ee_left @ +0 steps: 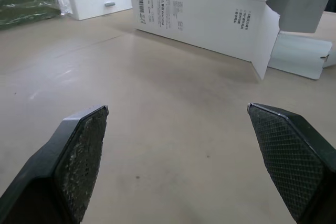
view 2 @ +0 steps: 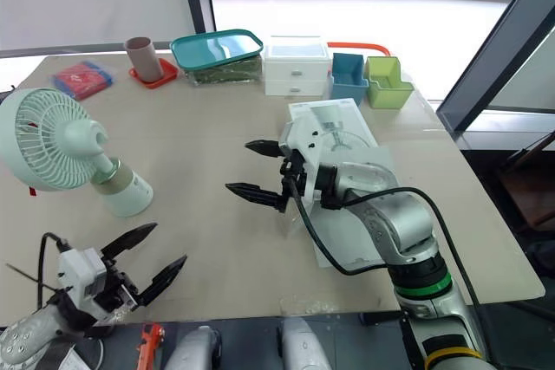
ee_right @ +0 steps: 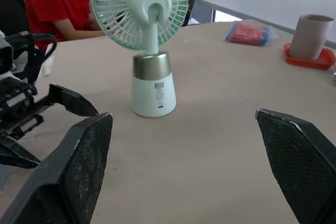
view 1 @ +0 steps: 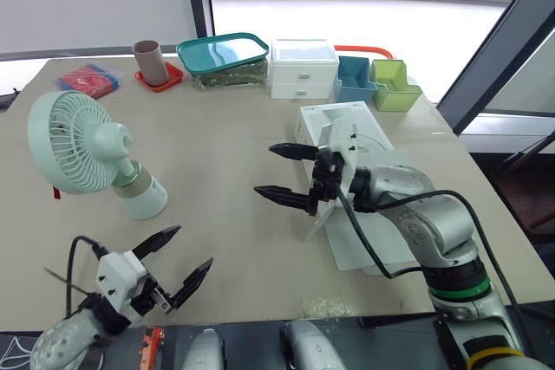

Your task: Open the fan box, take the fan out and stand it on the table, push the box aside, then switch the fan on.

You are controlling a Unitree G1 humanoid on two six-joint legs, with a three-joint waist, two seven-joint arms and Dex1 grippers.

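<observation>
Standing on its white base at the left of the worktop (view 1: 243, 127), the mint-green fan (view 1: 87, 149) is out of its packaging and upright, as the task wants, with its grille facing left. No switch can be made out on it.

Near the front edge, nearer than the fan and slightly to its right, the left tool (view 1: 194, 246) hovers low with its two fingers spread wide and nothing between them. It points right toward the box and looks parked out of the way.

At the middle, the right tool (view 1: 264, 169) is also spread wide and empty. It is aimed left at the fan, well apart from it, probably lined up for a reach to the base to switch it on.

Just behind that tool, on the right, the white fan box (ee_left: 199, 17) lies on its side with its end flaps hanging open, presumably where the fan came out. It sits well apart from the fan, so the path between looks free.

Along the far edge sit a cup (view 1: 149, 61), a teal-lidded container (view 1: 224, 58) and a white drawer unit (view 1: 303, 68), clear of the work.
</observation>
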